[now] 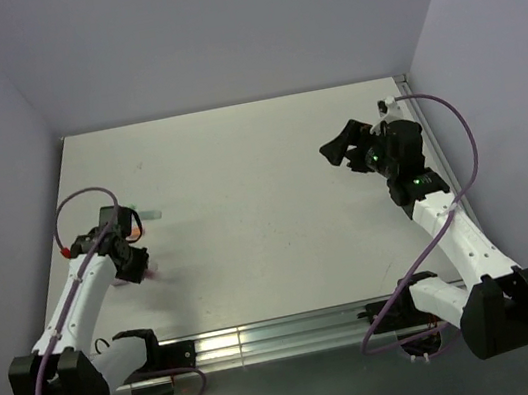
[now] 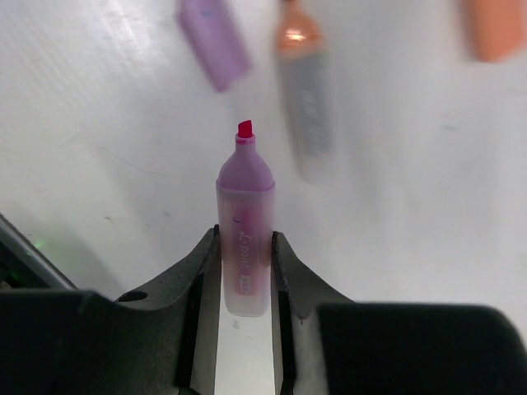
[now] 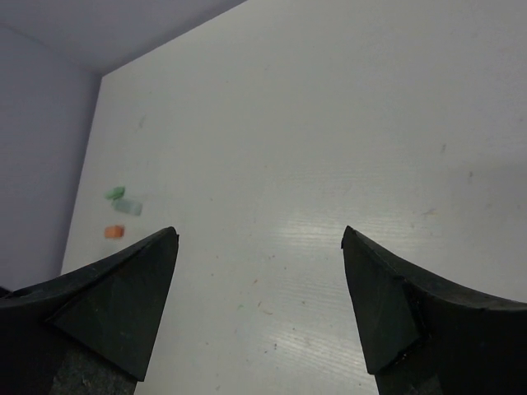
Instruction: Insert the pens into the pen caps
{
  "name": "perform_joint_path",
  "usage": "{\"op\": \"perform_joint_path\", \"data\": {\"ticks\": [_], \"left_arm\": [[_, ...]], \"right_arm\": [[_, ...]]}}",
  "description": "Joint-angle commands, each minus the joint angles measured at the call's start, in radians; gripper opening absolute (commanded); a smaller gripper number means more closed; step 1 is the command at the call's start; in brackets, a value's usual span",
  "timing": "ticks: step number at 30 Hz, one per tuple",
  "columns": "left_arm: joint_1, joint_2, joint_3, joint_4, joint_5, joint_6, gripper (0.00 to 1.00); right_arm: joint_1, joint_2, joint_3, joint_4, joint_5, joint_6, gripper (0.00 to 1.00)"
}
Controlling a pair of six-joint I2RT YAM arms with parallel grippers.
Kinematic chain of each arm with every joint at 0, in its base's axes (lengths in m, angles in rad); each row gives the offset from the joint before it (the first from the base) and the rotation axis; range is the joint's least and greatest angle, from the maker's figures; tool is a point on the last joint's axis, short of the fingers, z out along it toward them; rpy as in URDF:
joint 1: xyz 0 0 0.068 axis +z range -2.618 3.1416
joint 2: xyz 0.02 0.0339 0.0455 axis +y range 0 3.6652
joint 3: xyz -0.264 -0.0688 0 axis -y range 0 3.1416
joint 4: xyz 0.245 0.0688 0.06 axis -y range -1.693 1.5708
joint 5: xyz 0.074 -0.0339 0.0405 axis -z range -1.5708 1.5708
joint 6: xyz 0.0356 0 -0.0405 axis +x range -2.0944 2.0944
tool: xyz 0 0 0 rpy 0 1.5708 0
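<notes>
The left pincer point(image 2: 245, 247) is drawn narrow on the pink pen point(image 2: 244, 185), a black finger point(image 2: 198, 271) pressed to each side of its barrel; the right pincer point(image 3: 259, 234) is spread wide with nothing between its two dark wedge-shaped tips.

Three pens show, and three caps. The held pen is short and stubby, with a frosted, see-through pink barrel bearing small print, a rounded lilac shoulder and a small magenta chisel tip pointing away from the pincer. Just beyond that tip lies the purple cap point(image 2: 214, 41), a blunt lilac plastic stub. Beside it lies the pale pen point(image 2: 306, 115), which has a greyish frosted barrel and an orange shoulder. The orange cap point(image 2: 494, 29) lies further to the side; all three are blurred.

The mint-green pen point(image 3: 128, 206) lies far across the bench point(image 3: 329, 123) from the right pincer, a green cap beside it, too small to tell more. The bench is smooth, matt white, faintly scuffed; everything sits at its left side, near the left arm.
</notes>
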Motion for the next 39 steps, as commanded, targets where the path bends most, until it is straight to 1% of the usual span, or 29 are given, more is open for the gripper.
{"op": "perform_joint_path", "data": {"ticks": [1,5,6,7,9,13,15,16,18,19,20,21,23,24,25,26,27,28,29,31,33,35,36,39], "left_arm": [[-0.062,-0.055,0.122,-0.06,-0.023,0.028,0.0],[-0.172,-0.052,0.221,-0.06,-0.052,0.031,0.0],[-0.224,-0.043,0.241,-0.054,-0.058,0.034,0.0],[-0.249,-0.038,0.276,-0.025,-0.059,0.052,0.0],[-0.311,-0.016,0.312,0.001,-0.058,0.073,0.0],[-0.393,0.031,0.42,0.043,-0.069,0.132,0.0],[-0.425,0.063,0.465,0.075,-0.056,0.158,0.0],[-0.435,0.073,0.476,0.083,-0.052,0.178,0.0],[-0.464,0.101,0.507,0.103,-0.057,0.195,0.0],[-0.473,0.106,0.513,0.113,-0.052,0.21,0.0],[-0.488,0.116,0.516,0.121,-0.045,0.216,0.0],[-0.493,0.117,0.52,0.141,-0.036,0.219,0.0],[-0.513,0.115,0.521,0.159,-0.023,0.225,0.0],[-0.517,0.115,0.516,0.176,-0.01,0.23,0.0],[-0.524,0.113,0.514,0.184,-0.003,0.233,0.0],[-0.534,0.113,0.513,0.189,-0.002,0.236,0.0],[-0.542,0.115,0.513,0.195,0.001,0.238,0.0],[-0.548,0.116,0.514,0.195,0.003,0.244,0.0],[-0.559,0.118,0.516,0.192,0.001,0.245,0.0],[-0.57,0.118,0.519,0.201,0.009,0.25,0.0],[-0.583,0.117,0.519,0.209,0.012,0.253,0.0],[-0.603,0.117,0.522,0.216,0.012,0.251,0.0],[-0.608,0.118,0.522,0.221,0.012,0.251,0.0],[-0.625,0.126,0.528,0.235,0.02,0.251,0.0]], "right_arm": [[0.008,0.004,-0.008,0.12,-0.182,-0.007,0.88],[0.052,0.046,0.002,0.182,-0.315,0.032,0.86],[0.078,0.06,0.008,0.192,-0.339,0.038,0.86],[0.095,0.079,0.022,0.217,-0.387,0.046,0.86],[0.13,0.098,0.036,0.246,-0.428,0.073,0.85],[0.233,0.141,0.062,0.349,-0.513,0.138,0.82],[0.265,0.155,0.079,0.367,-0.543,0.159,0.79],[0.296,0.165,0.088,0.372,-0.546,0.162,0.71],[0.327,0.172,0.111,0.376,-0.549,0.171,0.66],[0.353,0.181,0.119,0.378,-0.549,0.174,0.6],[0.367,0.187,0.128,0.376,-0.546,0.176,0.57],[0.378,0.201,0.146,0.37,-0.535,0.175,0.44],[0.404,0.21,0.156,0.354,-0.523,0.175,0.43],[0.41,0.218,0.163,0.35,-0.512,0.173,0.4],[0.416,0.221,0.163,0.349,-0.506,0.176,0.33],[0.427,0.221,0.157,0.353,-0.497,0.181,0.33],[0.431,0.224,0.154,0.36,-0.488,0.185,0.24],[0.436,0.227,0.153,0.361,-0.483,0.184,0.12],[0.442,0.228,0.154,0.361,-0.477,0.185,0.08],[0.462,0.235,0.147,0.37,-0.457,0.196,0.15],[0.48,0.242,0.143,0.369,-0.448,0.199,0.27],[0.497,0.247,0.156,0.346,-0.426,0.172,0.34],[0.506,0.256,0.162,0.32,-0.417,0.159,0.43],[0.549,0.268,0.168,0.306,-0.388,0.126,0.49]]}}
